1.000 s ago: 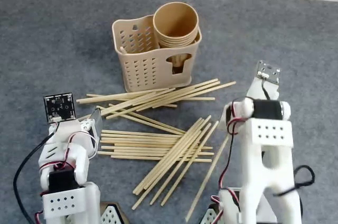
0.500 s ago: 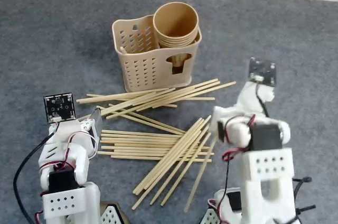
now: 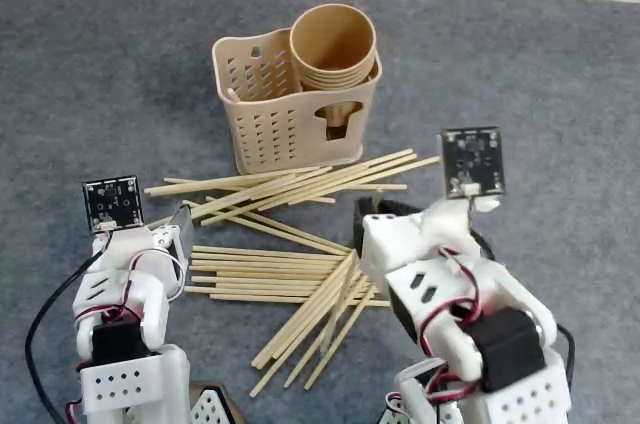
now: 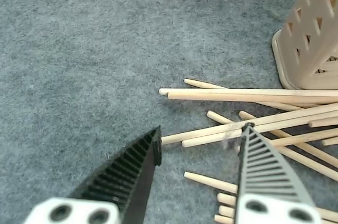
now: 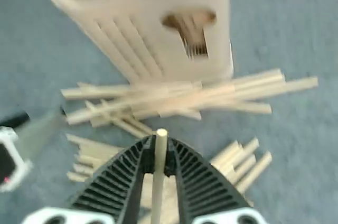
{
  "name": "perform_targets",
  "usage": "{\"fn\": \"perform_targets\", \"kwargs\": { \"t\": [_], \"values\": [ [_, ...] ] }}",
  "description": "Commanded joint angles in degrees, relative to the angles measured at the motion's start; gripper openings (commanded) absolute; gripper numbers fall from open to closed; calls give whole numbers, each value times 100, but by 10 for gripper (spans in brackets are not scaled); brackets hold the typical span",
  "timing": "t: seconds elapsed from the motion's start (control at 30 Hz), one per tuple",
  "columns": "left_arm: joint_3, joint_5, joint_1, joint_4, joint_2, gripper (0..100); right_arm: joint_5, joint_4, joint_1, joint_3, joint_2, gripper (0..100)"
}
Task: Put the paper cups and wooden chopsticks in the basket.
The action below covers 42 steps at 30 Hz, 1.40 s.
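We judge the cup half of the job done: the paper cups (image 3: pixel 333 39) sit stacked upright inside the basket (image 3: pixel 270 129), in its right-hand compartment. The chopstick half is barely begun. Most of the wooden chopsticks (image 3: pixel 290 269) lie loose on the grey table (image 3: pixel 100 74) in front of the basket, one fan just beside its base and another heap farther out. Whether any sticks already stand inside the basket we cannot tell. The right gripper (image 5: pixel 158 147), in front of the basket, is clamped on a single chopstick (image 5: pixel 160 138), which has yet to be carried over the rim. The left gripper (image 4: pixel 202 128) hangs with its jaws apart over stick ends in front of the basket, holding nothing.
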<state>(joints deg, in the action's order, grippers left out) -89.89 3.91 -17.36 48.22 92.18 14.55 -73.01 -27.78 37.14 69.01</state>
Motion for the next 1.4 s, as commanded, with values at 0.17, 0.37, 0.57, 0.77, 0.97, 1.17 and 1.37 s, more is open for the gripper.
{"fn": "perform_targets", "kwargs": {
  "t": [0.17, 0.37, 0.57, 0.77, 0.97, 1.17, 1.37],
  "values": [
    [48, -26, -48, -114, 66, 235, -571, 1253, -92, -75, 391, 4],
    [48, -26, -48, -114, 66, 235, -571, 2018, -92, -75, 505, 4],
    [48, -26, -48, -114, 66, 235, -738, 3389, -92, -75, 470, 4],
    [48, -26, -48, -114, 66, 235, -1301, 5007, -92, -40, 444, 4],
    [48, -26, -48, -114, 66, 235, -1345, 5851, -92, -251, -242, 4],
    [48, -26, -48, -114, 66, 235, -1371, 6607, -92, -901, -1376, 4],
    [48, -35, -48, -114, 66, 235, -1371, 6993, -101, -1569, -2510, 4]
  ]
}}
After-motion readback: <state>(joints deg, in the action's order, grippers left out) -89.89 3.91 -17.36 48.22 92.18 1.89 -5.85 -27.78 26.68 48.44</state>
